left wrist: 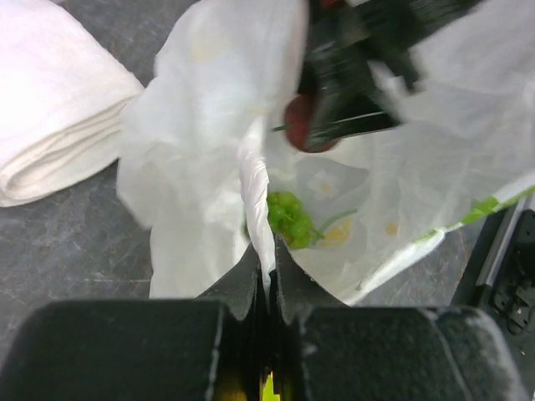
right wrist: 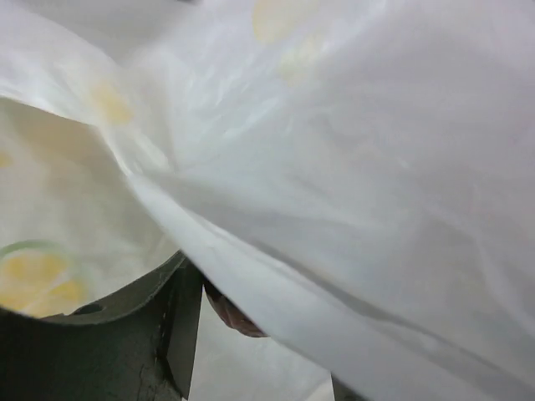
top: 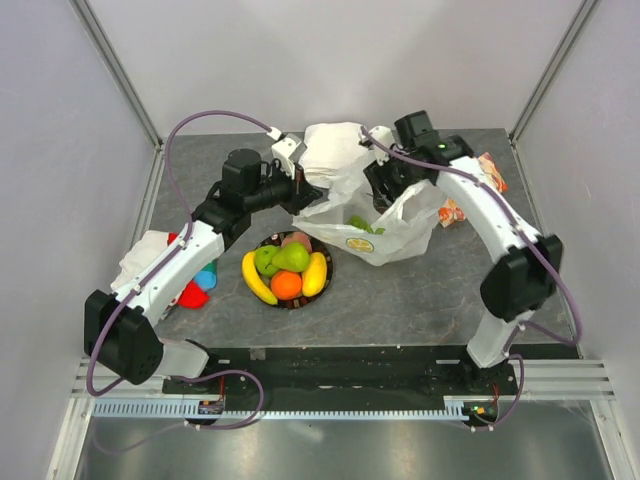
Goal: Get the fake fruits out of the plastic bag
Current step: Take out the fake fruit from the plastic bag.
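We see the thin, crinkly white plastic bag [top: 400, 225] at the back middle of the counter [top: 400, 300], with green grapes [left wrist: 288, 219] inside. The left pincer [left wrist: 269, 259] pinches the bag's twisted handle. The right pincer [top: 385, 195], inside the mouth, grips a dark red fruit [left wrist: 303, 125]. A plate [top: 300, 304] with other fruits [top: 290, 262] stands just beside the bag. Bag folds hide most of the right fingers.

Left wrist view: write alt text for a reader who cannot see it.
The left gripper has its jaws shut on a twisted handle of the white plastic bag, holding its mouth open. Inside lie green grapes, and the black right gripper reaches in, apparently gripping a dark red fruit. A folded white cloth lies on the grey table at upper left.
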Robot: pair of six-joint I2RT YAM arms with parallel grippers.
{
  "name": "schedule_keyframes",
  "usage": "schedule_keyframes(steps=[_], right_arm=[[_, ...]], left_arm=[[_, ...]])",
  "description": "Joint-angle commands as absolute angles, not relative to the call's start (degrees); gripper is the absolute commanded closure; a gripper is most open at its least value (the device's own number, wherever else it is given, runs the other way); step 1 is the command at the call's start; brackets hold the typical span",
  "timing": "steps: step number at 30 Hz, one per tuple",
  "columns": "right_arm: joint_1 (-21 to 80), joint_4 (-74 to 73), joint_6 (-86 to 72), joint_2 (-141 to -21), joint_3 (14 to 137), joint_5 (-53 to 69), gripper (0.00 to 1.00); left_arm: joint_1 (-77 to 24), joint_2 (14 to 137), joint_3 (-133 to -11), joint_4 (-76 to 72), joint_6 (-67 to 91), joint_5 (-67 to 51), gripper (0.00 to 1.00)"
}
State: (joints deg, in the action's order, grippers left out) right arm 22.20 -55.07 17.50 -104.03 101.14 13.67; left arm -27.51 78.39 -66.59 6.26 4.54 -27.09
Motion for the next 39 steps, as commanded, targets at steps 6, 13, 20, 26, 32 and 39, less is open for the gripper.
schedule_keyframes(steps=[6,13,20,26,32,39], right_arm=[[22.3,-57.9,19.6,-90.0,97.3,24.7,0.50],[21.7,-56.2,16.6,-92.5,98.9,29.4,0.48],[21.1,-56.2,6.8,-92.5,112.9,39.1,0.47],[18.4,-45.5,-7.3,-94.5,111.7,46.2,0.45],[13.9,-48.4,-0.5,-98.2,110.0,46.3,0.46],[6.0,-34.1,-21.3,-104.1,101.3,62.8,0.46]], left_arm=[[-28.3,79.7,-70.0,-4.2,7.7,-24.3,0.98],[-30.2,83.1,-72.8,-5.0,8.6,-22.7,0.98],[-30.1,86.7,-77.1,-5.2,12.8,-21.3,0.98],[-26.6,92.8,-83.5,-2.2,24.4,-20.0,0.98],[-25.7,95.9,-90.1,-0.4,22.6,-21.3,0.98],[-24.1,94.1,-89.3,1.7,21.3,-26.7,0.71]])
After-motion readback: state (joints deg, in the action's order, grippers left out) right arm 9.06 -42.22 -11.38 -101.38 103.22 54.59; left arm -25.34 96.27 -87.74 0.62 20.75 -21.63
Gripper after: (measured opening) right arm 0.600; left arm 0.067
